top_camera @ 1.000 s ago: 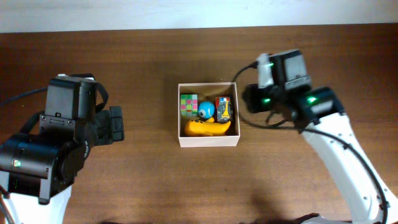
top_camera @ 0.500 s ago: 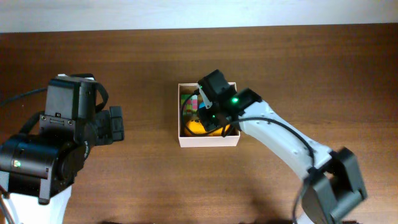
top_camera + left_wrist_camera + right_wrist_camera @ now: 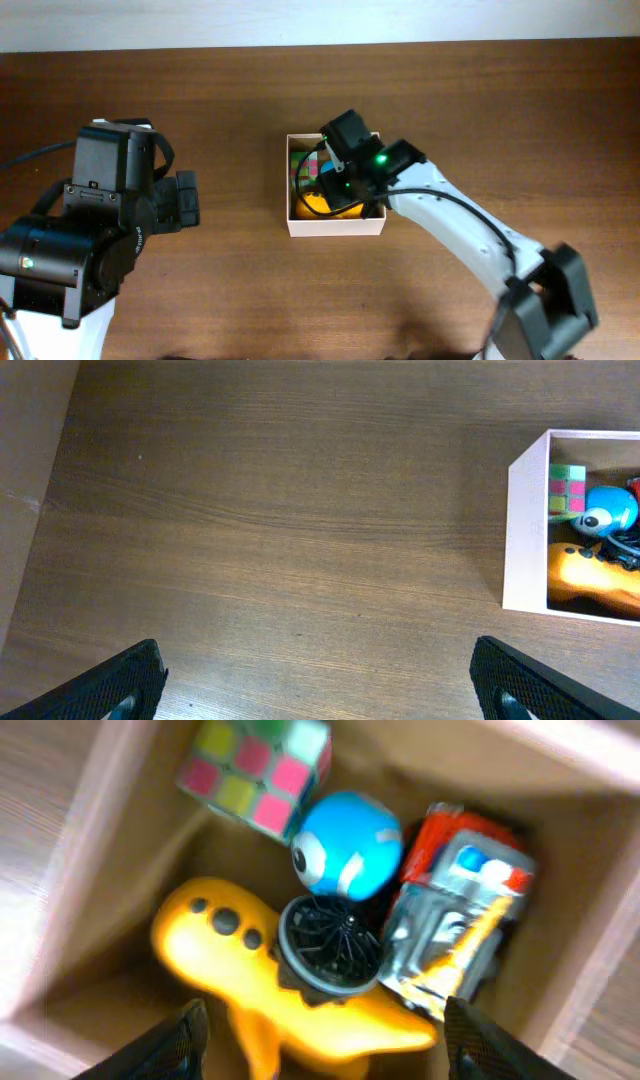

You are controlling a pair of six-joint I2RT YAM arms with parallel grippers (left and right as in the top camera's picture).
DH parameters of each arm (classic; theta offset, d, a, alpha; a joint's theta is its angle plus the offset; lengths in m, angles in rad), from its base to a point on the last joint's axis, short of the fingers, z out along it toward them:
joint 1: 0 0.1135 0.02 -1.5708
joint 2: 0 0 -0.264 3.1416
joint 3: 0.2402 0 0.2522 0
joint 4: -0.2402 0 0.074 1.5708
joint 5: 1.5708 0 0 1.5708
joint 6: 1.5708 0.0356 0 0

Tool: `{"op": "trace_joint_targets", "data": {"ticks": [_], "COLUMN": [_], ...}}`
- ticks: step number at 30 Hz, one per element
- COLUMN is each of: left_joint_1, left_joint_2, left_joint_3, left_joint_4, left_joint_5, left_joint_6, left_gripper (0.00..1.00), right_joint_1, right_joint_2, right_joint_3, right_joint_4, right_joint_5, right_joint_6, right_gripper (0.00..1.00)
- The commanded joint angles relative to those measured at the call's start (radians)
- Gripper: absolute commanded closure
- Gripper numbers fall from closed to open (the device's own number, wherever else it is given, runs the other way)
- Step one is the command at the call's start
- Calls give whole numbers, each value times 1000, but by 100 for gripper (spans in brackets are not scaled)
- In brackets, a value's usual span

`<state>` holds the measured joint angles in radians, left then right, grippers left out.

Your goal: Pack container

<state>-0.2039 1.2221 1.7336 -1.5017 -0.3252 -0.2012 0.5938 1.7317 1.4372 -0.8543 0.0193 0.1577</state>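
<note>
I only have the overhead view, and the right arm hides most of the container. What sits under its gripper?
Observer: The right wrist view shows a black ribbed disc lying on a yellow toy, below the right gripper.
Operator: Is that gripper shut on it?
Observer: No, it is wide open and holds nothing.
Operator: And the other arm?
Observer: The left gripper is open too, over the table, with the container off to one side.

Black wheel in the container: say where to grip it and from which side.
Grip the black wheel across its rim, coming straight down. It lies flat, hub up, on the yellow toy; the container walls likely block a sideways approach.
</note>
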Motion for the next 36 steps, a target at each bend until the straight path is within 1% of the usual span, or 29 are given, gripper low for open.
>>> {"op": "trace_joint_targets", "data": {"ticks": [1,5,7,8,12,14,15,20,24,28,31,34,36], "left_joint_1": [6,6,6,6,6,6,6,6,6,6,6,6,6], "left_joint_2": [0,0,0,0,0,0,0,0,0,0,0,0,0], "left_joint_3": [8,8,8,8,8,8,8,8,8,8,8,8,8], "left_joint_4": [0,0,0,0,0,0,0,0,0,0,0,0,0], "left_joint_5": [4,4,4,4,4,4,4,4,4,4,4,4,4], "left_joint_6": [13,13,13,13,13,13,13,13,13,13,13,13,13], "left_gripper": [1,1,1,1,1,1,1,1,1,1,1,1,1], "right_joint_1": [4,4,4,5,16,16,14,15,15,15,15,8,-31], "right_joint_2": [-113,-207,-257,-290,-412,-478,-516,-661,-773,-871,-926,-969,-1004], "right_joint_3": [92,164,202,227,285,299,301,301,301,301,301,300,285], "right_joint_4": [-47,-137,-181,-210,-281,-321,-336,-363,-362,-373,-425,-499,-518], "right_joint_5": [11,-7,-25,-30,-1,52,110,233,289,428,508,517,507], "right_joint_6": [4,4,4,4,4,3,4,2,-55,-53,-53,-52,-45], "right_gripper": [30,29,16,1,1,1,1,1,1,1,1,1,1]}}
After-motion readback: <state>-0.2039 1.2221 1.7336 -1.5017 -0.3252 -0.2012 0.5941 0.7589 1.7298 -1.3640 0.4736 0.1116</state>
